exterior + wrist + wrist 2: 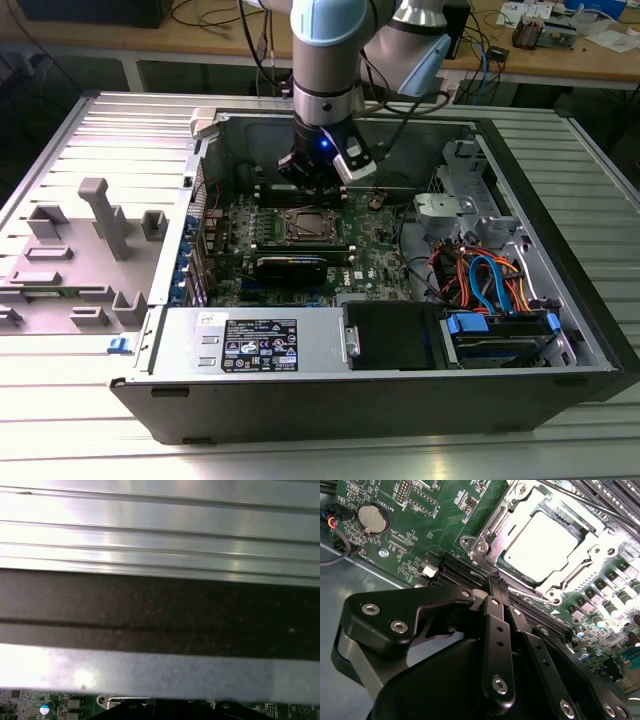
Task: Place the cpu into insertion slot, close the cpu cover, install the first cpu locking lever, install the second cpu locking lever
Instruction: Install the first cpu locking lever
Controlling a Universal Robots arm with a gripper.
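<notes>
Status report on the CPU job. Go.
Gripper shut, empty, tips just beside the socket. Cpu seated in the socket, cpu cover down around it. Nothing between gripper and socket.

The claw [498, 586], fingers seemingly pressed together, hovers beside the cpu [545, 542] seated under the cpu cover [492, 527].

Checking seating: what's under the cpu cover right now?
The cpu sits inside the cpu cover, its silver top showing through the cut-out. The frame hides the chip's edges, and the socket contacts beneath are covered. The gripper, fingers together, hovers beside the socket.
</notes>
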